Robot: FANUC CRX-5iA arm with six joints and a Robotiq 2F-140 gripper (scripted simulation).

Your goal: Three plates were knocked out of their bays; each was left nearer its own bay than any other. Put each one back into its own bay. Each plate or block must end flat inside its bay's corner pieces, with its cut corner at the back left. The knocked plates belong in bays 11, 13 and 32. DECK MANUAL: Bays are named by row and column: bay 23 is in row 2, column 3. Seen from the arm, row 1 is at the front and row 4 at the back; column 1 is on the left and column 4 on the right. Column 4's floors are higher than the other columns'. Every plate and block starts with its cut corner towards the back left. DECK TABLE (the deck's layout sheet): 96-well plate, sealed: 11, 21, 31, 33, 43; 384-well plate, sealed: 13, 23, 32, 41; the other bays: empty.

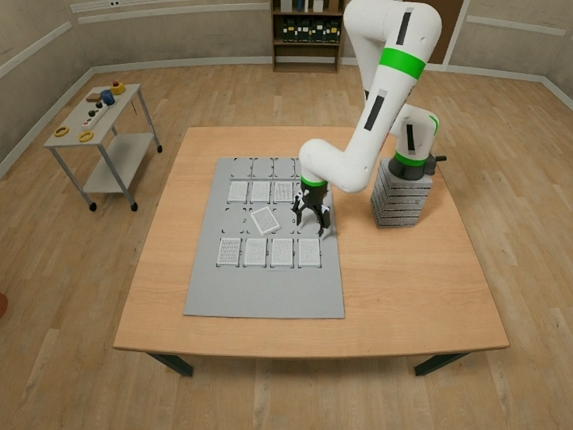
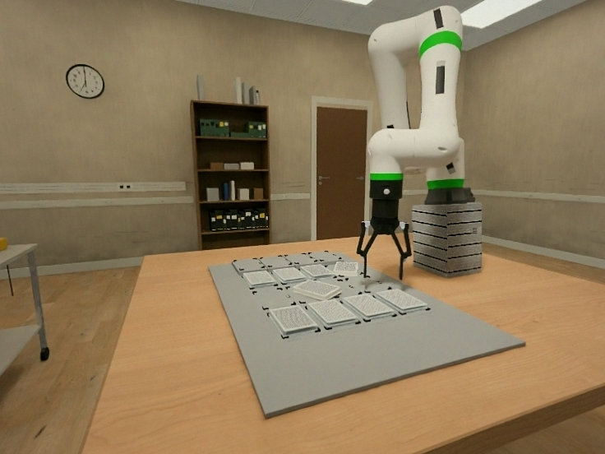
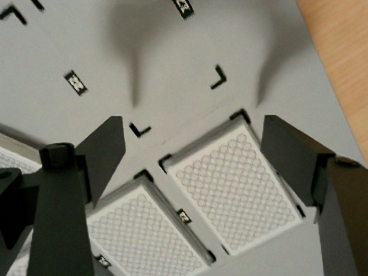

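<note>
The gripper (image 1: pixel 309 227) (image 2: pixel 383 276) (image 3: pixel 194 137) is open and empty, above bay 12 and turned relative to the bays. The plate in bay 11 (image 1: pixel 309 253) (image 2: pixel 401 299) (image 3: pixel 235 190) lies square inside its corner pieces; its cut corner is too small to make out. The knocked 32 plate (image 1: pixel 265 220) (image 2: pixel 316 288) lies clearly turned across its bay, and its edge shows in the wrist view (image 3: pixel 15 159). The knocked 13 plate (image 2: pixel 345 267) lies turned near bay 13; the arm hides it in the top view.
Plates in bays 21 (image 1: pixel 282 253) (image 3: pixel 142 232), 31 (image 1: pixel 255 252) and 41 (image 1: pixel 229 252) stand in column 1. Bays 23 (image 1: pixel 283 191), 33 (image 1: pixel 260 191) and 43 (image 1: pixel 238 191) also hold plates. Column 4's raised floors (image 1: pixel 262 168) lie beyond column 3.
</note>
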